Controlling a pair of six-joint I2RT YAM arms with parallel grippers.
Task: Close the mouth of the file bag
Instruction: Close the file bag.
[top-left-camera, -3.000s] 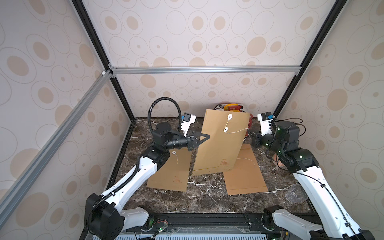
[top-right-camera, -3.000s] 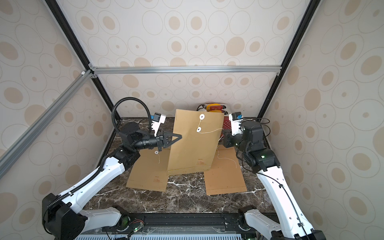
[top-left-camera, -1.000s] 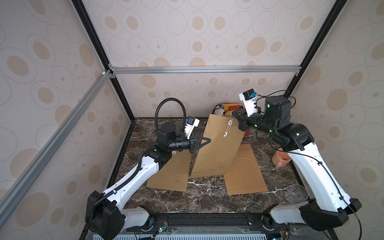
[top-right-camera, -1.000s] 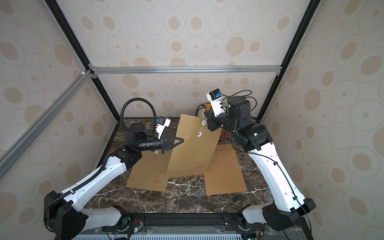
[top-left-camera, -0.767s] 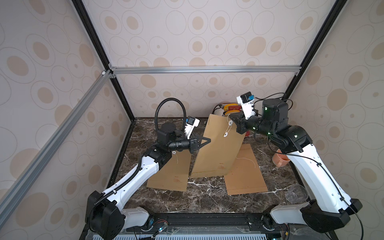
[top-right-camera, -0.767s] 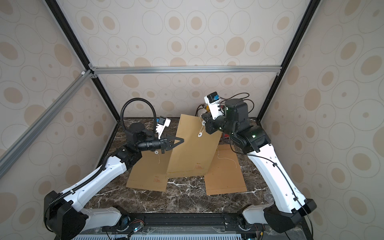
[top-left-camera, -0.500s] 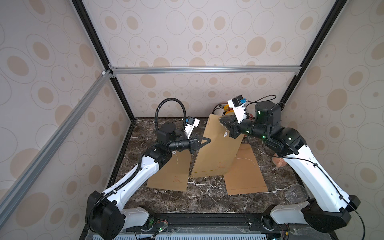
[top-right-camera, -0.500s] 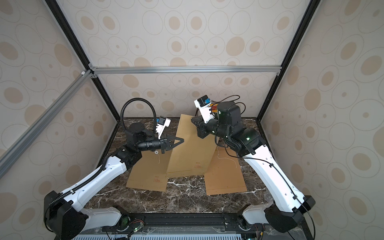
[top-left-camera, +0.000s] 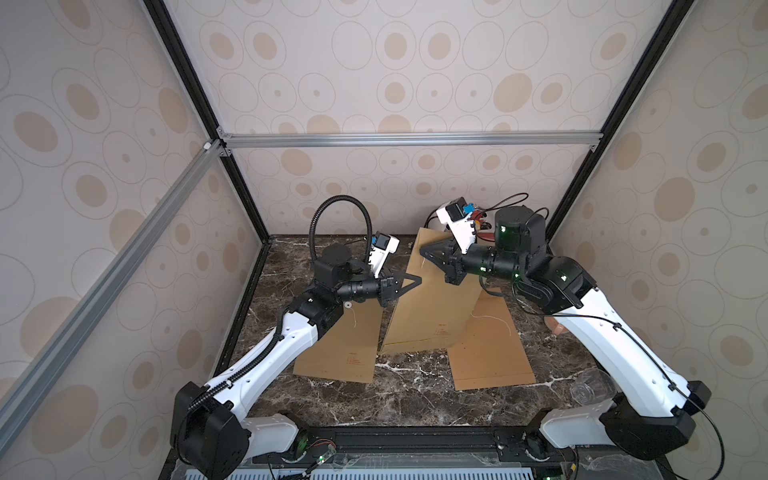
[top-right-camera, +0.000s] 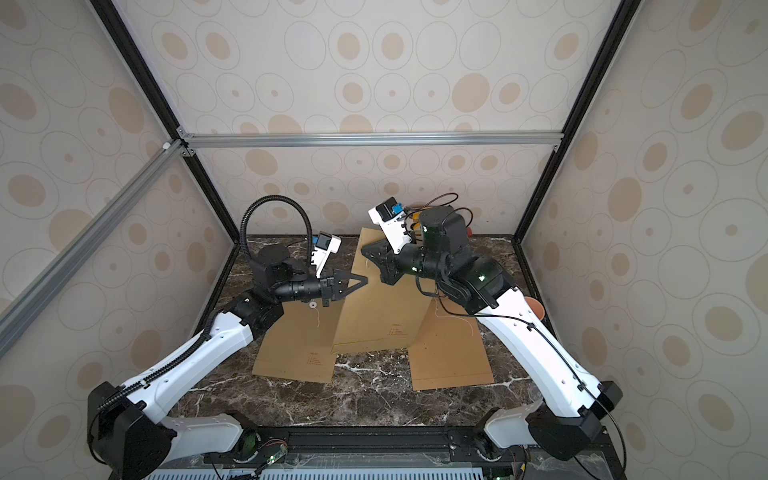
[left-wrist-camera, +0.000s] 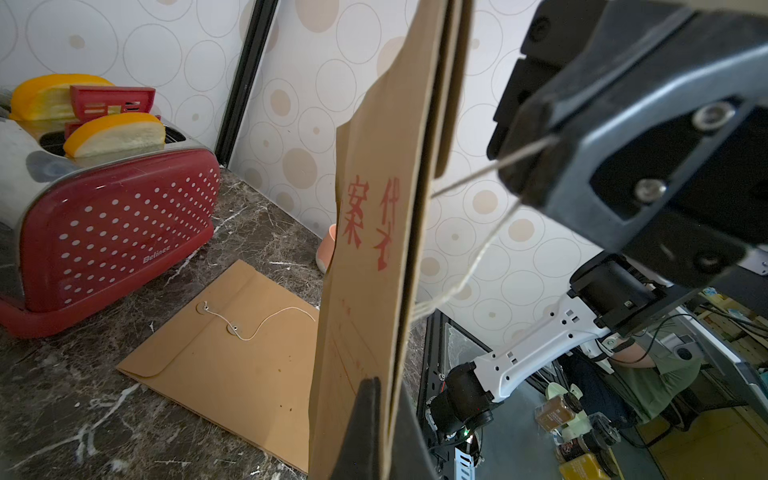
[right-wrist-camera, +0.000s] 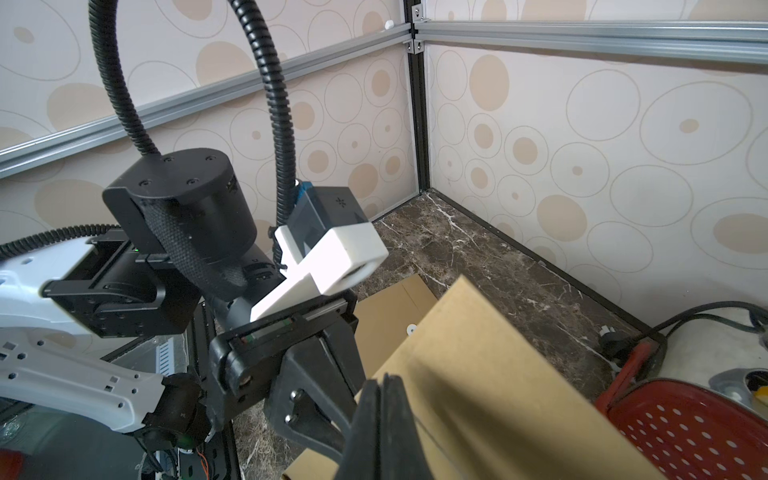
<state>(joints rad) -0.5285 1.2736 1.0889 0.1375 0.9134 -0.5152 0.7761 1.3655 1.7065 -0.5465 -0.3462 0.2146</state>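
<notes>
L hand (top-left-camera: 419, 279): clamping file bag (top-left-camera: 432, 307) side edge, holding it standing, tilted.
R hand (top-left-camera: 422, 250): pinching string (left-wrist-camera: 478, 174) near bag top, jaws together.

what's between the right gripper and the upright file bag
A string, pinched in the right gripper, stretches across the gap to the upright file bag; nothing else lies there. The left wrist view shows it.

Brown paper file bag (top-left-camera: 432, 307), red print, standing on bottom edge near table (top-left-camera: 415, 399) middle, leaning; string (left-wrist-camera: 490, 168) taut off mouth.
</notes>
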